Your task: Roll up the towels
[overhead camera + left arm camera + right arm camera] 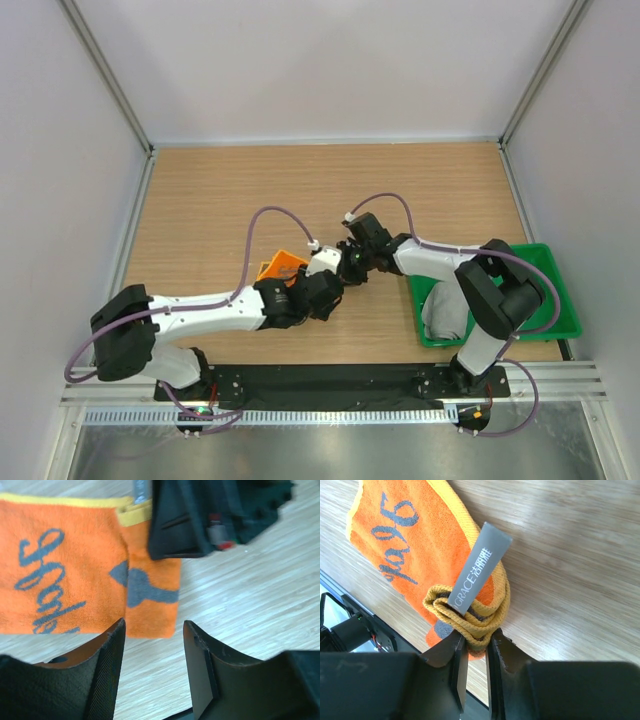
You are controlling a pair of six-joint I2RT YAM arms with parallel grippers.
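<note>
At mid-desk, orange towel lay flat, its roll seemingly barely started. Right hand pinched its bunched yellow edge; left hand stood half-open, empty. Grey towel sat in green tray. Next move likely needed: an even inward tuck.

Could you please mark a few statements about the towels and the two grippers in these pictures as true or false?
1. The right gripper pinches the bunched, yellow-edged corner of the orange towel. True.
2. The light grey towel lies spread flat between the arms. False: it sits bunched in the green tray.
3. The left gripper is open, with nothing between its fingers. True.
4. The orange towel is fully rolled up. False: it lies unrolled on the table, its print showing.
5. A grey label sticks out at the pinched corner. True.
</note>
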